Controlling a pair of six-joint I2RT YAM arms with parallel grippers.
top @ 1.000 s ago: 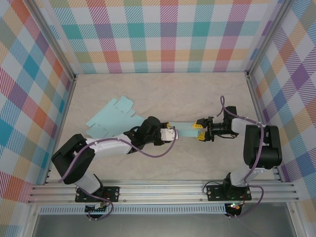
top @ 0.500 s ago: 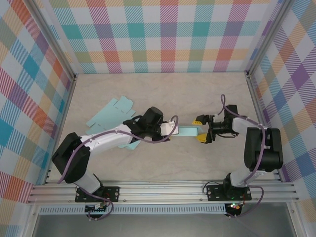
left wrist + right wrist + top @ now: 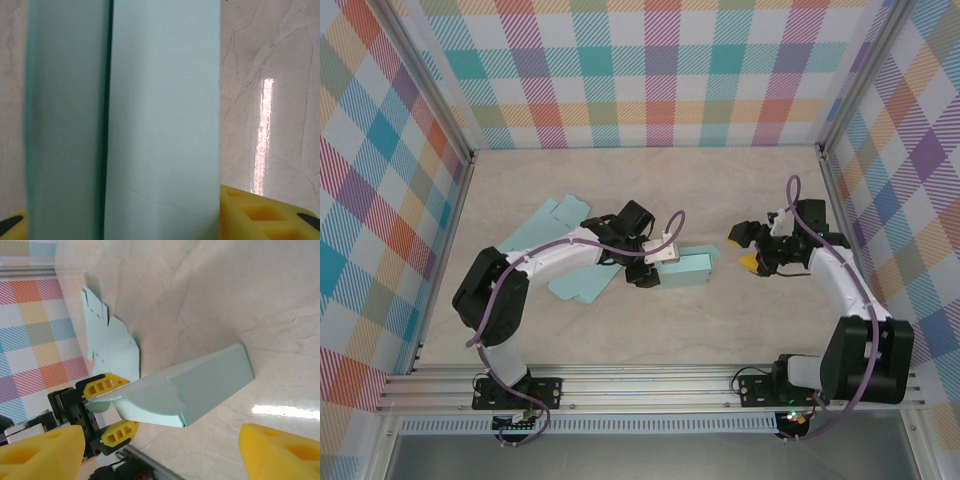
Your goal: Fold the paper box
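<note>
Now the right pincer (image 3: 750, 248) has let go: its yellow fingers stand wide with nothing between them. The folded end of the paper box (image 3: 688, 270) lies apart from it, out beyond its fingertips. A second ago that pincer sat right on the tip of the teal strip; half a second ago it was spread around the tip. It has since pulled away, and its arm has swung outward.

The left pincer (image 3: 655, 270) straddles the box's folded section, one finger on either side, with the rest of the section stretching ahead of its fingertips. Whether it clamps the card or only brackets it I cannot tell. Behind its wrist, the unfolded panels (image 3: 555, 225) have stayed in place on the table (image 3: 740, 190).

In my judgement one crease is made, since the strip is now a doubled, raised section. The flat panels remain to be folded.
</note>
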